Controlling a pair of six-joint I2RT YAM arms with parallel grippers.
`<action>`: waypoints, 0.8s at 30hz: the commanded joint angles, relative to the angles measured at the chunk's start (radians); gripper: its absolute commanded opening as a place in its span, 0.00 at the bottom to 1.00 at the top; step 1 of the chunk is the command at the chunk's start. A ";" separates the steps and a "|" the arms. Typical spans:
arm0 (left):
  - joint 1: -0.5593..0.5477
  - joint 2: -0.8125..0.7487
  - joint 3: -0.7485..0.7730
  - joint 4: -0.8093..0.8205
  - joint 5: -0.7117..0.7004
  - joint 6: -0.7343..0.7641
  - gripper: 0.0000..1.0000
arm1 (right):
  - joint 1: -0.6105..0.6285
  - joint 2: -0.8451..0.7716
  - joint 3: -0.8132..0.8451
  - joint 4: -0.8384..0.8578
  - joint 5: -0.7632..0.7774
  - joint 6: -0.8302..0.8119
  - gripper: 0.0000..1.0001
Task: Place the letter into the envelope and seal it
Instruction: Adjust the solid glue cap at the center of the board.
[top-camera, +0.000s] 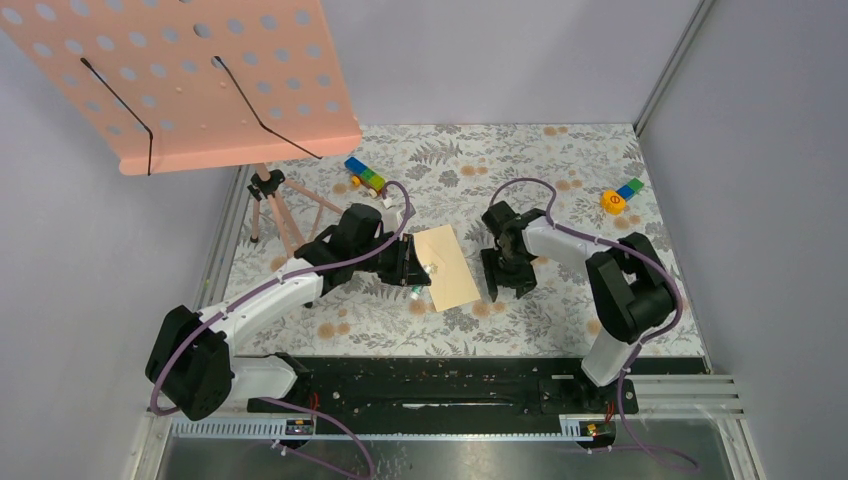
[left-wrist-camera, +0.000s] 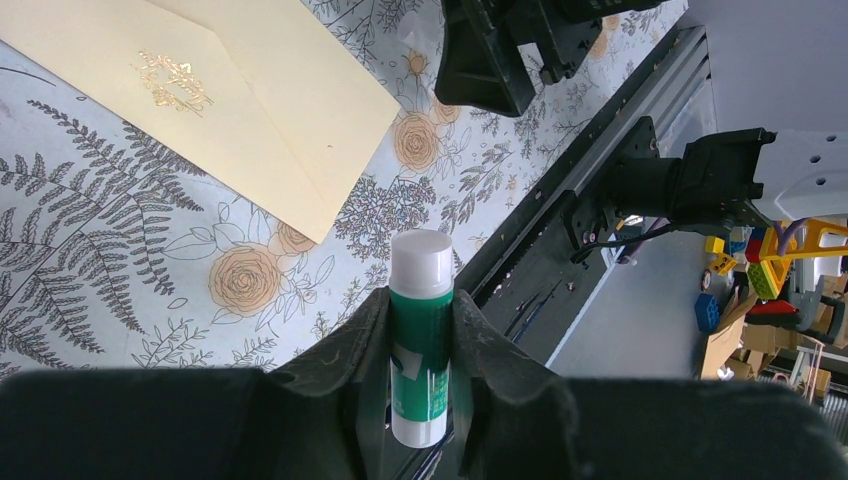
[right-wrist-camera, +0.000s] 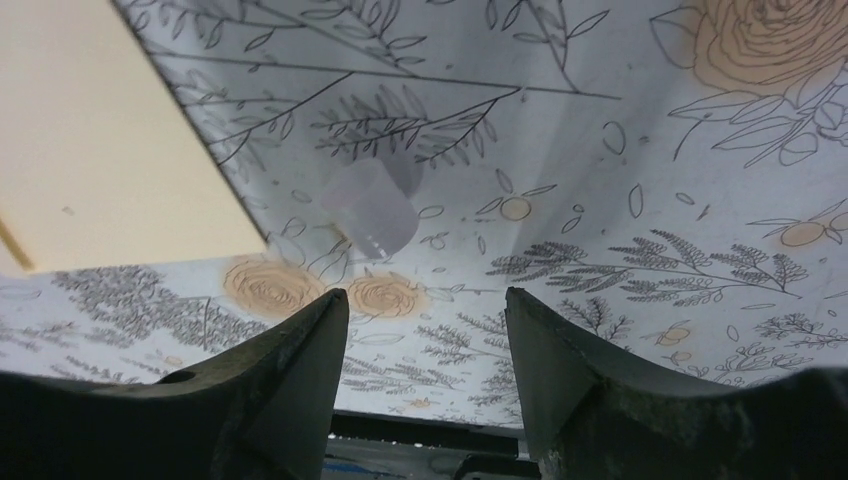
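The tan envelope (top-camera: 445, 265) lies flat on the floral table between the two arms, its pointed flap down, with a gold emblem (left-wrist-camera: 172, 80) on it. The letter is out of view. My left gripper (top-camera: 412, 272) is at the envelope's left edge, shut on a green glue stick (left-wrist-camera: 421, 340) with a white end. My right gripper (top-camera: 508, 285) hovers open just right of the envelope, nothing between its fingers. In the right wrist view a small translucent cap (right-wrist-camera: 368, 208) lies on the table beyond the open right gripper (right-wrist-camera: 427, 300), beside the envelope's corner (right-wrist-camera: 100, 170).
A pink perforated board (top-camera: 200, 70) on a wooden tripod (top-camera: 275, 205) overhangs the back left. Coloured toy blocks lie at the back (top-camera: 365, 175) and at the back right (top-camera: 620, 195). A black rail (top-camera: 430, 385) runs along the near table edge.
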 joint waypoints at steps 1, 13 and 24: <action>0.003 0.004 0.041 0.047 0.010 0.001 0.00 | 0.006 0.039 0.024 0.006 0.090 0.027 0.66; 0.003 0.008 0.039 0.049 0.013 0.003 0.00 | -0.021 0.088 0.084 -0.027 0.225 0.075 0.66; 0.004 0.023 0.034 0.071 0.031 0.005 0.00 | -0.049 0.077 0.145 -0.054 0.118 0.073 0.66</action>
